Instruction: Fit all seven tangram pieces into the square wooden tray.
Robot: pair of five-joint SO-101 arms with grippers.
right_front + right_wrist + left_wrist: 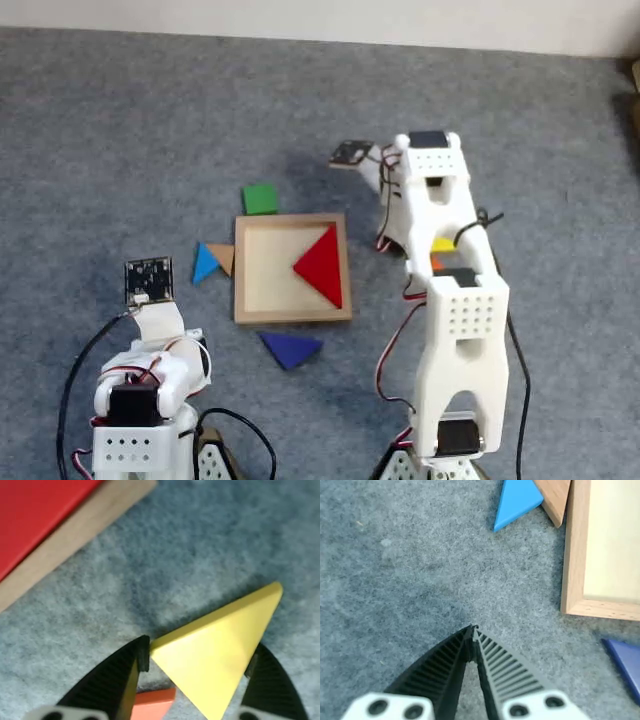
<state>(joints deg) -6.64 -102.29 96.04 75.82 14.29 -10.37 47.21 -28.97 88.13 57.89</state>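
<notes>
- No word, number or sign can be read anywhere.
- Red triangle [322, 265] and yellow triangle [215, 665] — plain coloured faces, no print.
- Square wooden tray [290, 317] — bare wood, unmarked.
- Small circuit board [148, 279] at one arm's wrist: pale specks, possibly markings, too small to read.

White plastic arms [455, 320], black ribbed jaws, red and black cables [381, 365], perforated housings
</notes>
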